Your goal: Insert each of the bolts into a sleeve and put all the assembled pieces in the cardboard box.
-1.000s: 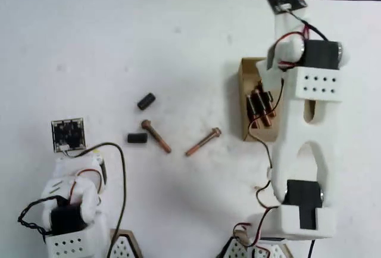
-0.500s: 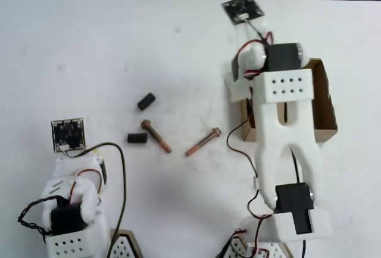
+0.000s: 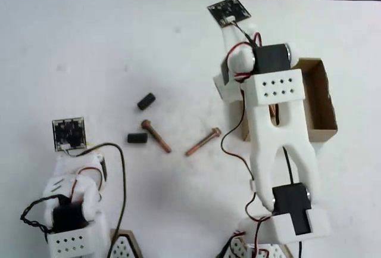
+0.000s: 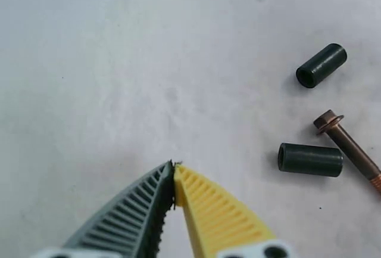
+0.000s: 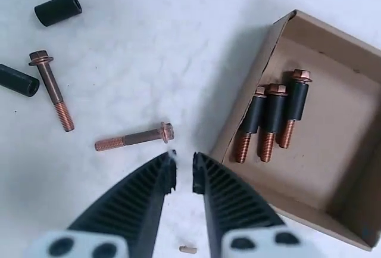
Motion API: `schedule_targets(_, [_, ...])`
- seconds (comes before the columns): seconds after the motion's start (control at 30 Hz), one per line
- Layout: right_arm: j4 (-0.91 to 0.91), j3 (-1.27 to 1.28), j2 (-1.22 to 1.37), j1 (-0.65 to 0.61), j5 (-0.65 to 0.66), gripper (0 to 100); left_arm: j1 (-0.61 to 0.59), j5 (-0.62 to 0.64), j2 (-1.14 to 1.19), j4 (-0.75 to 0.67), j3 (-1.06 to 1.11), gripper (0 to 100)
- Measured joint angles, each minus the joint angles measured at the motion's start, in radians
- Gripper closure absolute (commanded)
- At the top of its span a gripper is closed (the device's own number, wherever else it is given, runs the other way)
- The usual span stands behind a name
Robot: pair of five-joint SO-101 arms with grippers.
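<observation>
Two bolts (image 3: 156, 136) and two sleeves (image 3: 146, 101) lie loose on the surface (image 3: 89, 43) at nine o'clock of the box (image 3: 320, 100) holding three pieces (image 5: 274, 115); the right claw (image 5: 183, 165), slightly parted and empty, may set a bolt rolling if it closes off-centre; the left claw (image 4: 173, 171) is closed, empty.

White arms (image 3: 277, 145), black servos (image 3: 271, 58), yellow-grey end effector (image 4: 174, 168)
</observation>
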Motion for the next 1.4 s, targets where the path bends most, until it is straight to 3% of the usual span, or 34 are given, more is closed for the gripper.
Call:
schedule_targets(0.23, [-0.034, 0.221, 0.005, -0.095, 0.000, 95.7, -0.005, 0.000, 0.000, -0.011, 0.000, 98])
schedule_targets(0.4, [-0.192, 0.384, 0.057, -0.163, 0.002, 95.7, -0.126, 0.000, 0.000, -0.011, 0.000, 98])
schedule_targets(0.83, [-0.278, 0.394, 0.066, -0.218, 0.003, 95.7, -0.282, 0.000, 0.000, -0.037, 0.000, 98])
schedule_targets(0.93, [-0.278, 0.394, 0.066, -0.267, 0.086, 95.4, -0.342, -0.003, 0.000, -0.046, 0.000, 98])
schedule_targets(1.03, [-0.262, 0.364, 0.066, -0.315, 0.178, 95.4, -0.368, -0.075, 0.000, -0.046, 0.000, 98])
schedule_targets(1.17, [-0.167, 0.250, 0.066, -0.368, 0.201, 95.7, -0.374, -0.195, 0.000, -0.046, 0.000, 98])
schedule_targets(1.4, [-0.091, 0.110, 0.066, -0.502, 0.204, 95.7, -0.374, -0.221, 0.000, -0.046, 0.000, 98])
